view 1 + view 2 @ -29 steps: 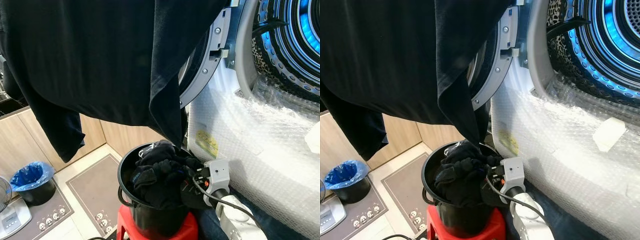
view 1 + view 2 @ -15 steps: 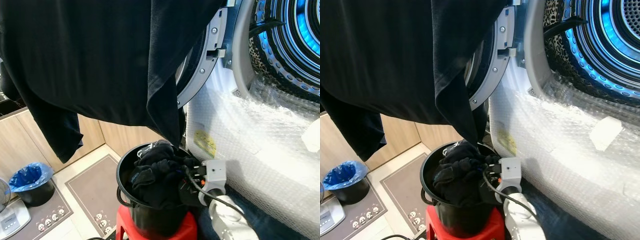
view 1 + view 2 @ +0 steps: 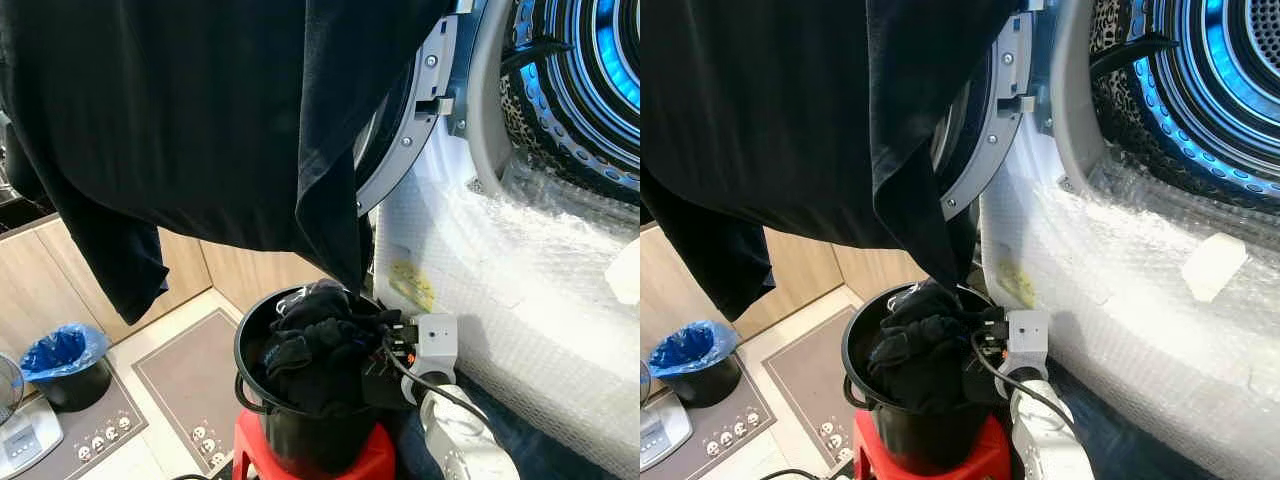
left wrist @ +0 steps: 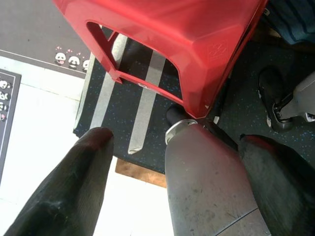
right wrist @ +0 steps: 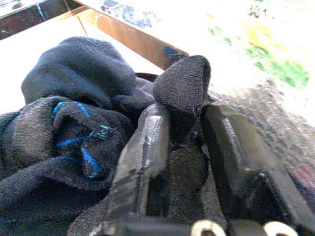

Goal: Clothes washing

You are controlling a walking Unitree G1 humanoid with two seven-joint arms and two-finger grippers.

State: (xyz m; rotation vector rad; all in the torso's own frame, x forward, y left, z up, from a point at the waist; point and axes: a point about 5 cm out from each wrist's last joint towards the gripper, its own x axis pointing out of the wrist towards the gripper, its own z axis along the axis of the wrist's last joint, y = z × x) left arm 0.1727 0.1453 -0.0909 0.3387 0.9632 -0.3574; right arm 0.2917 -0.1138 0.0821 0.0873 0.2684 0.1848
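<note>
A black bucket [image 3: 245, 340] full of dark clothes [image 3: 305, 355] stands on a red stool [image 3: 375, 458]. My right gripper [image 3: 385, 345] reaches into the pile from the washer side. Seen from the right wrist, it [image 5: 183, 123] is shut on a dark sock [image 5: 184, 81], with more dark socks [image 5: 74, 78] beside it. A large black garment [image 3: 200, 120] hangs across the top of the view, and its tip dips to the bucket. My left gripper [image 4: 177, 140] hangs low by the stool [image 4: 162, 39], open, holding nothing.
The washer's drum [image 3: 590, 70] stands open on the right, lit blue, with a leopard-print cloth at its rim [image 3: 520, 110]. Bubble wrap [image 3: 520, 270] covers the washer front. The round door [image 3: 410, 130] is swung out. A bin with a blue bag [image 3: 60, 360] and grey mats [image 3: 190, 370] lie left.
My right wrist has stayed about where it was by the bucket. The view swayed a little; the hanging garment and bucket stay put.
</note>
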